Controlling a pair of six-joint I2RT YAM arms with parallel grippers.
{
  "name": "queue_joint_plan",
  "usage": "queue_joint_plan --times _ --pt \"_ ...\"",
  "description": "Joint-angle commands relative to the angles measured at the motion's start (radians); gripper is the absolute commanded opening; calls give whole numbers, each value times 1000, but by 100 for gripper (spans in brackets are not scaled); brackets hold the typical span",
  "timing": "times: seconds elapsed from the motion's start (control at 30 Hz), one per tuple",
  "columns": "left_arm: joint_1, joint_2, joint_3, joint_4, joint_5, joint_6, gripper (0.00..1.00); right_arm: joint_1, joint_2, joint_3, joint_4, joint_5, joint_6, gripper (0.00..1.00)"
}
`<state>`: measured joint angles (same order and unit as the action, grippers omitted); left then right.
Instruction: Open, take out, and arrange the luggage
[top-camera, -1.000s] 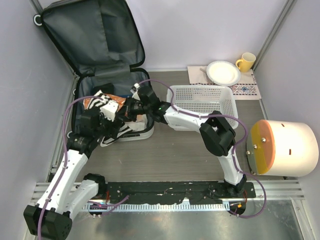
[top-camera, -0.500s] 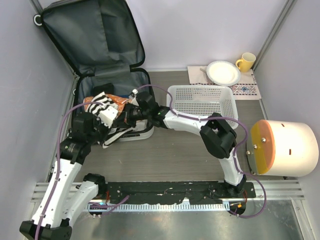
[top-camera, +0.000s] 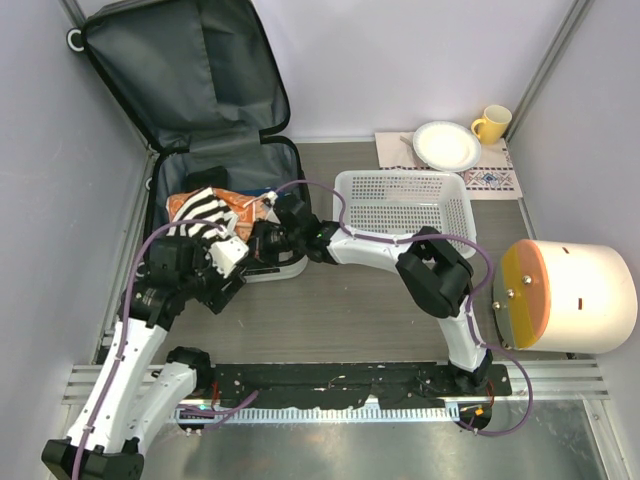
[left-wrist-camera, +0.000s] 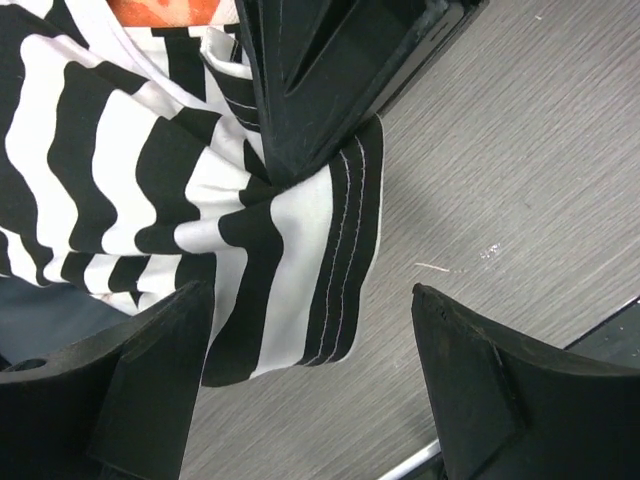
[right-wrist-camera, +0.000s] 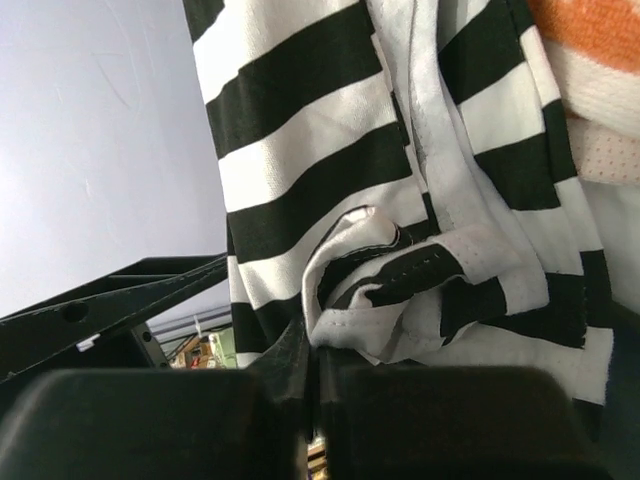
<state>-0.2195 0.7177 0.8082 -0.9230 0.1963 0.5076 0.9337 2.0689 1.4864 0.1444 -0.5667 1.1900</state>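
The luggage (top-camera: 190, 90) stands open at the back left, its lid with dark grey lining leaning on the wall. Its lower half holds a black-and-white striped garment (top-camera: 205, 212) and an orange cloth (top-camera: 240, 200). My right gripper (top-camera: 262, 238) is over the suitcase's front part, shut on a fold of the striped garment (right-wrist-camera: 300, 150). My left gripper (top-camera: 222, 283) is open and empty just outside the suitcase's front wall (left-wrist-camera: 320, 80), above the table. A corner of the striped garment (left-wrist-camera: 230, 230) hangs over that wall, ahead of the left gripper (left-wrist-camera: 312, 390).
A white slatted basket (top-camera: 400, 200) stands right of the suitcase. A plate (top-camera: 447, 145) and yellow mug (top-camera: 491, 123) sit on a mat at the back right. A white drum with an orange end (top-camera: 575, 297) stands at the right. Walls close in on the left and back.
My left gripper has drawn back out of the suitcase toward the near side, now over the table. The striped garment still hangs partly over the front wall. The right gripper shifted slightly nearer.
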Motion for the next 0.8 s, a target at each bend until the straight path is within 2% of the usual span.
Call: queue_joint_plan --times 0.0,0.17,0.4,0.57,0.63,0.73,0.77 --pt "3 -32 -82 179 28 19 84 -1 -33 31 12 7 -35 24" --pt "3 -90 -185 384 -24 31 82 -9 -38 54 -29 34 -63 37" --pt "3 -152 -311 495 3 147 73 -36 -73 71 -127 110 -101 38" --pt "3 -146 -336 544 -5 193 68 -41 -84 66 -138 114 -101 41" --pt "3 -139 -339 552 0 200 68 -41 -82 67 -138 114 -102 41" --pt "0 -141 -340 549 21 216 74 -42 -81 74 -175 122 -109 41" --pt "2 -146 -340 537 50 227 75 -42 -85 77 -195 143 -121 44"
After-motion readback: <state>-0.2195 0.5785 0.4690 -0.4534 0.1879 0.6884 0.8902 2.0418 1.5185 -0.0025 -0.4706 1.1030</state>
